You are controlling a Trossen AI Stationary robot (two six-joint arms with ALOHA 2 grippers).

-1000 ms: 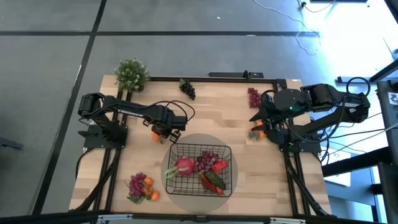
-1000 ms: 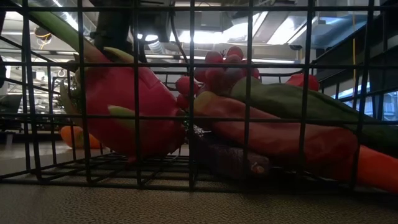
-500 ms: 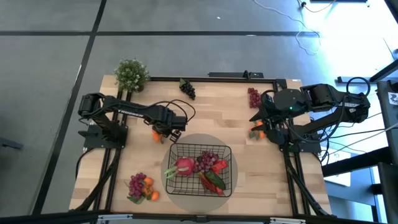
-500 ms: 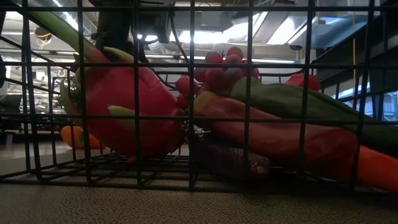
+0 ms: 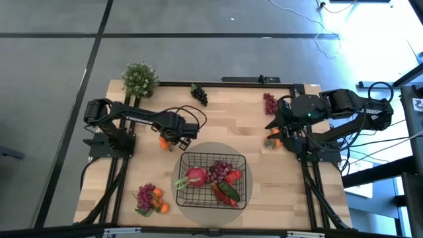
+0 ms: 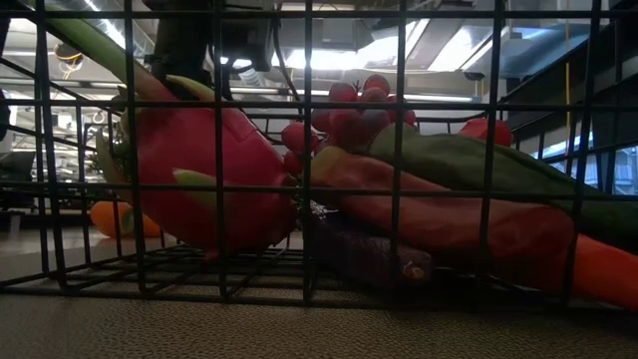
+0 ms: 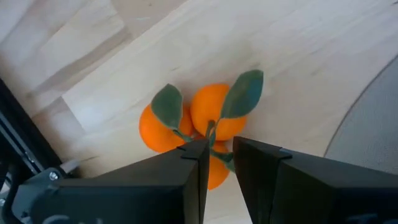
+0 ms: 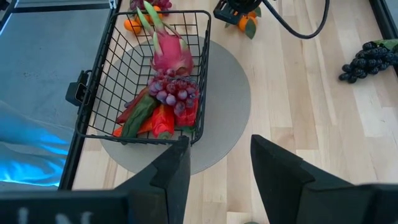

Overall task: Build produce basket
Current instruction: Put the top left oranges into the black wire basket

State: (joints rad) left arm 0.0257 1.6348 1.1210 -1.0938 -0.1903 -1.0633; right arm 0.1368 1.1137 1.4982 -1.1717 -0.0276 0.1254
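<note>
The black wire basket (image 5: pixel 213 155) stands on a grey round mat and holds a pink radish-like piece (image 5: pixel 195 176), red grapes, red peppers and a green cucumber. My left gripper (image 5: pixel 173 140) points down over a cluster of oranges (image 7: pixel 211 112) just beyond the basket's far left corner. It is closing on their green stem. My right gripper (image 8: pixel 219 168) hangs open and raised at the table's right side, with nothing between its fingers. Black grapes (image 5: pixel 199 94) and red grapes (image 5: pixel 269 103) lie near the far edge. My left gripper does not yet pinch the oranges' green stem (image 7: pixel 211 132), where the two leaves branch off, between its two fingers. The fingers come from above, pointing down. The oranges sit under the fingertips on the wooden table, leaves up.
A bushy potted plant (image 5: pixel 139 79) stands at the far left corner. Purple grapes with more oranges (image 5: pixel 149 199) lie near the front left. Another orange piece (image 5: pixel 272 140) lies under the right arm. Bare wood shows between the basket and the far edge.
</note>
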